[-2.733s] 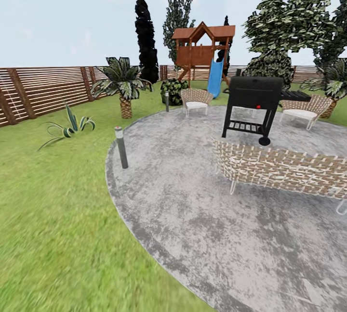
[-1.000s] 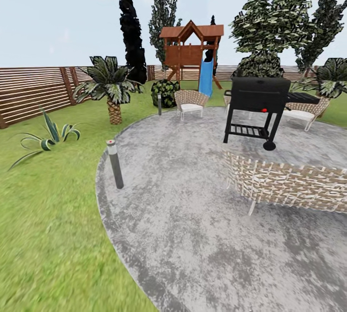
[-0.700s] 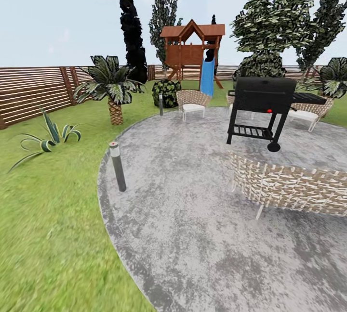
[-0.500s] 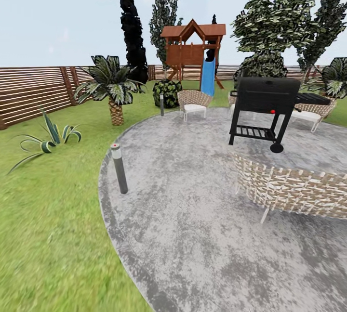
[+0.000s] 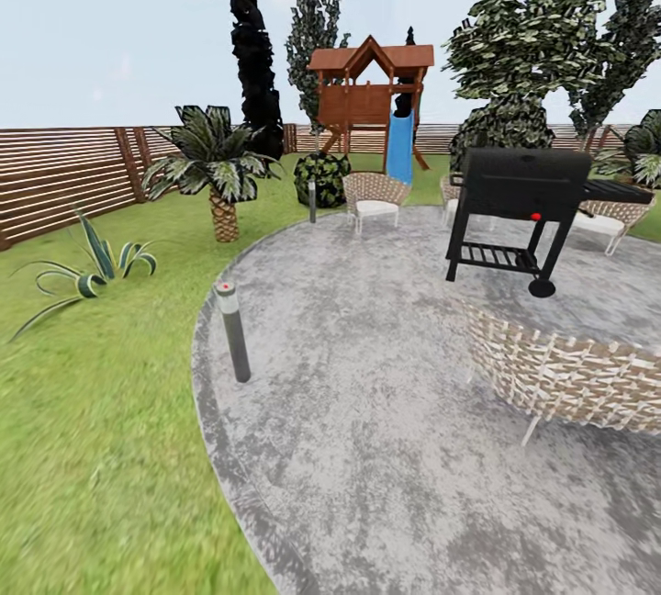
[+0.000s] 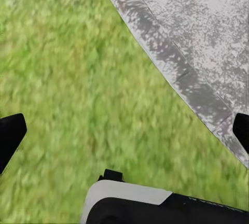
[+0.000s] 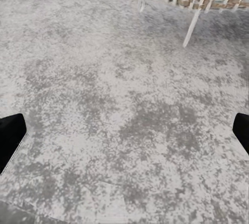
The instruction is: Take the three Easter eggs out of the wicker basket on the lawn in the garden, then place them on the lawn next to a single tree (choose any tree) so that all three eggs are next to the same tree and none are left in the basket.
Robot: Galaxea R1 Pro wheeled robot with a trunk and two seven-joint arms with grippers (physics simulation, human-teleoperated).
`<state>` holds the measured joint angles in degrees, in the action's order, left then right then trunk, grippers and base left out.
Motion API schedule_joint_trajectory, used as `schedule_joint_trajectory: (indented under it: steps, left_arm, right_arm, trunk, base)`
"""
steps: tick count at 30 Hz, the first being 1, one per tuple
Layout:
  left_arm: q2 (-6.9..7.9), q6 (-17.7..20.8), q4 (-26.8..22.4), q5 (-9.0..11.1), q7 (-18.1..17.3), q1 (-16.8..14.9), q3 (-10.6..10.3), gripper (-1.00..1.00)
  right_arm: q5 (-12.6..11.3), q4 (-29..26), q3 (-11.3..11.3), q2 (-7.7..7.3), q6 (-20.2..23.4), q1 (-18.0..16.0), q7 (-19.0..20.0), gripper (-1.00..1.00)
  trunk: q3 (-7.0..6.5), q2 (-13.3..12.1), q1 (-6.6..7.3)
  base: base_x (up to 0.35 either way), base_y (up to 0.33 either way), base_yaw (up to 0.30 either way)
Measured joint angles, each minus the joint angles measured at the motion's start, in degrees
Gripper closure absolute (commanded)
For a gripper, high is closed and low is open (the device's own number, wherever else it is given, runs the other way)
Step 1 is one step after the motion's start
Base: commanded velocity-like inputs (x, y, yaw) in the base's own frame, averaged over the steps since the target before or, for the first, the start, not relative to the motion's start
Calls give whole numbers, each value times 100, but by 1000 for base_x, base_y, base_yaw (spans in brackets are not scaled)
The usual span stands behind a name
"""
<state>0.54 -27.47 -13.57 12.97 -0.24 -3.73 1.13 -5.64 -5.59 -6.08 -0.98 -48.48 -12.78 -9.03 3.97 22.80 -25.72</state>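
Observation:
The Easter eggs and the wicker basket are out of view. The lawn (image 5: 92, 411) spreads green to the left of the grey patio, inside the garden's brown slat fence (image 5: 55, 173). A broad-crowned tree (image 5: 523, 35) rises at the far right behind the patio. Over the grass (image 6: 78, 79) by the patio's edge, my left gripper (image 6: 125, 133) hangs open and holds nothing. My right gripper (image 7: 125, 133) is open above the grey paving, also holding nothing.
On the round patio (image 5: 386, 375) stand a black grill (image 5: 523, 186) and wicker chairs (image 5: 569, 375). A short bollard (image 5: 234, 333) marks its left rim. A palm (image 5: 216, 168), an agave (image 5: 87, 269), a dark conifer (image 5: 252, 62) and a wooden playhouse (image 5: 367, 90) lie beyond.
The whole view has shifted with the camera: the grill and the near chair have slid to the right of the picture, and the bollard looks closer. Nothing in the garden itself has moved.

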Motion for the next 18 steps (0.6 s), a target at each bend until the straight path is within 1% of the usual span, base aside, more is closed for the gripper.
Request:
schedule_joint_trajectory:
  steps: [3,7,15,18]
  left_arm:
    - [0,8,0,6,37,-1,6,-100]
    - [8,11,-1,1,53,-1,8,-100]
    - [1,12,-2,-4,56,-2,8,-100]
    - [23,17,0,-1,56,-2,12,-100]
  right_arm:
    - [-7,147,-10,7,11,1,2,-100]
    - [-25,598,-18,-1,24,6,-11,-100]
    - [-25,666,-5,4,35,11,-8,-100]
    - [-24,663,-5,0,34,11,-12,-100]
  trunk:
    - [0,0,0]
    - [0,0,0]
    - [0,0,0]
    - [0,0,0]
  base:
    - [301,192,0]
    - [306,183,0]
    - [312,165,0]
    - [316,146,0]
